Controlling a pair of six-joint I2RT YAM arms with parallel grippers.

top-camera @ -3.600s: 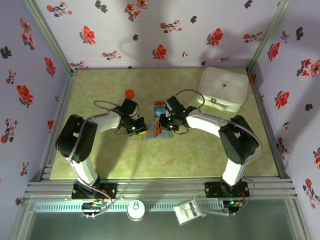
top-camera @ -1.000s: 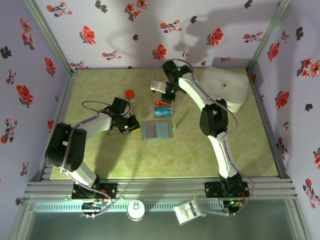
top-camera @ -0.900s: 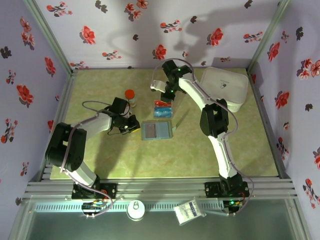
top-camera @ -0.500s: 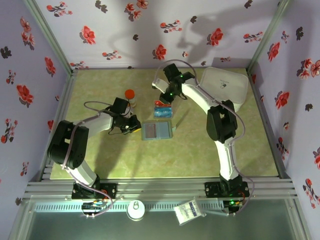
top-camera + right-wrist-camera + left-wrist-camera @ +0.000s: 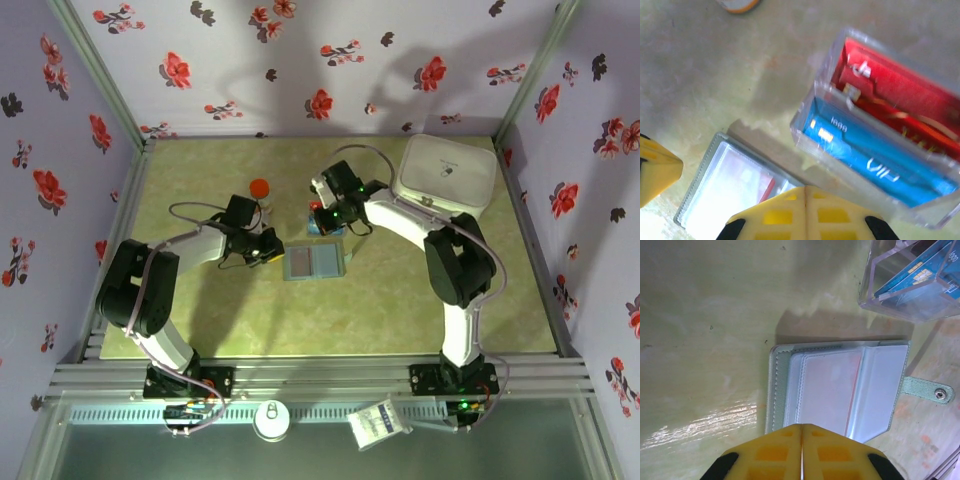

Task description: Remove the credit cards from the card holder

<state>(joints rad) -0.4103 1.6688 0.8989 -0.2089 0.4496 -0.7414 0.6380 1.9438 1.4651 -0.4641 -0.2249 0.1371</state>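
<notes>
The card holder (image 5: 313, 262) lies open on the table, its clear sleeves up (image 5: 840, 390); a thin reddish edge shows inside one sleeve. Just behind it stands a clear plastic box (image 5: 880, 125) holding the credit cards, a red one (image 5: 895, 85) and a blue one (image 5: 880, 160). My left gripper (image 5: 802, 426) is shut with nothing in it, at the holder's left edge (image 5: 268, 250). My right gripper (image 5: 805, 188) is shut and empty too, hovering over the box and the holder's far edge (image 5: 330, 215).
An orange-capped bottle (image 5: 259, 190) stands left of the box. A large white lidded container (image 5: 447, 177) sits at the back right. The holder's snap tab (image 5: 930, 391) sticks out on its right side. Flowered walls close in the table.
My right arm has swung from the back of the table toward the near side, down over the clear box, and its jaws have closed. The left arm has barely moved.
</notes>
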